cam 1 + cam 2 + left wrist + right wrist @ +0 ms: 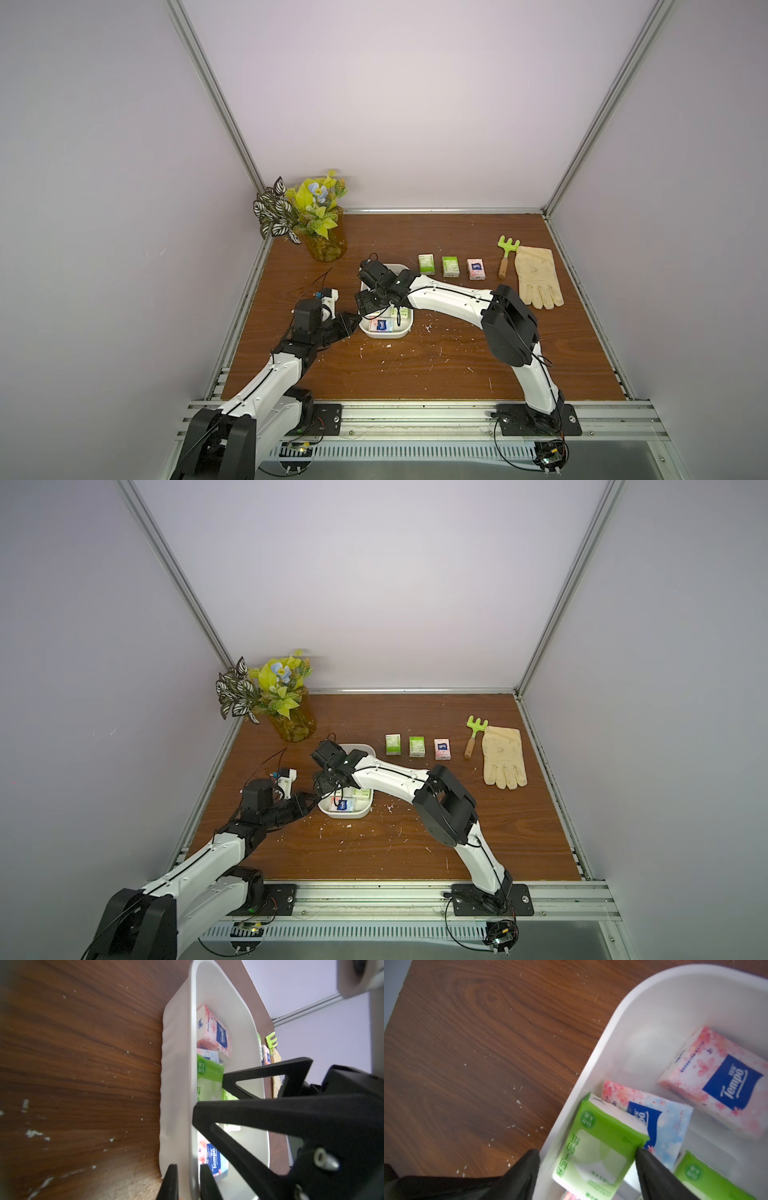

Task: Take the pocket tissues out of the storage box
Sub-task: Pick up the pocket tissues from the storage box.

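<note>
Both grippers worked at the white storage box (405,330) on the wooden table (436,365).

The left gripper (188,1182) pinched the box's near wall, one finger inside, one outside. The right gripper (588,1159) stood spread, straddling the rim and a green tissue packet (598,1147) without pressing it. More tissue packets (716,1082) lay in the box; three stood in a row (450,266) on the table beyond it.
</note>
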